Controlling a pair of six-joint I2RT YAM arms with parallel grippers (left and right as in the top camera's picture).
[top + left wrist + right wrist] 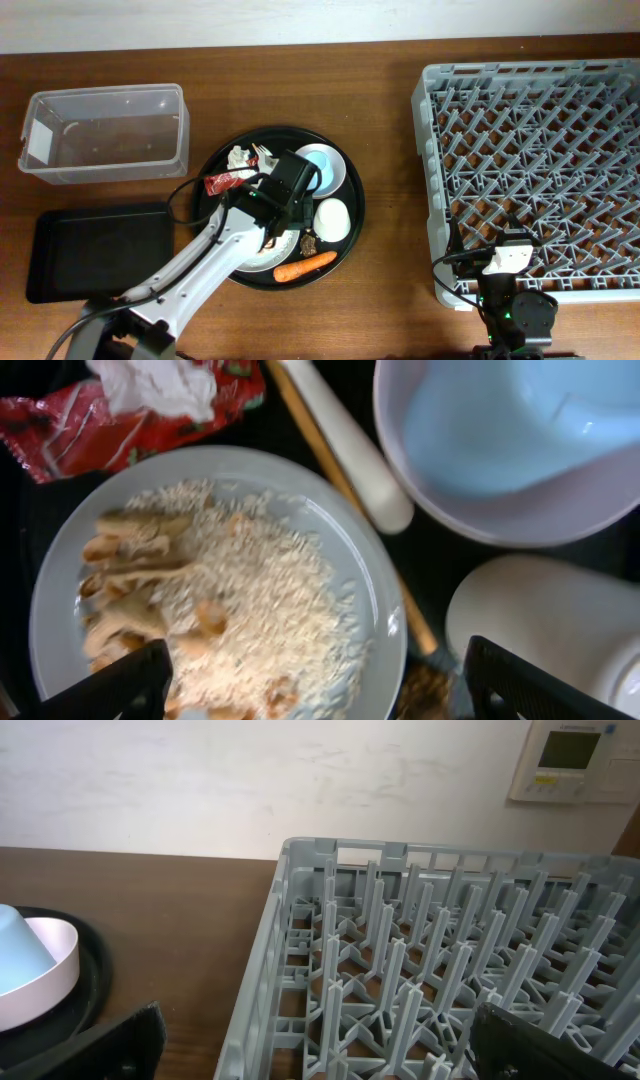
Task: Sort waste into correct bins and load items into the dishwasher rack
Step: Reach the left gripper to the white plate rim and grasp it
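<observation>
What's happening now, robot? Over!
Both hands open: left hand over rice plate, right hand over rack. No dishes in rack. Nothing blocking.

Round tray (356, 192) sitting mid-table, dishwasher rack (540, 170) lying to its right.
Tub (105, 135) is sitting far left, rectangular tray (95, 250) lying nearer; on the round tray, the cup (520, 420) is standing in the bowl (500, 522), the carrot (306, 266) lying at the near edge.

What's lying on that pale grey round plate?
White rice and pale beige strips on the pale grey round plate. From above, the left arm hides most of it.
</observation>
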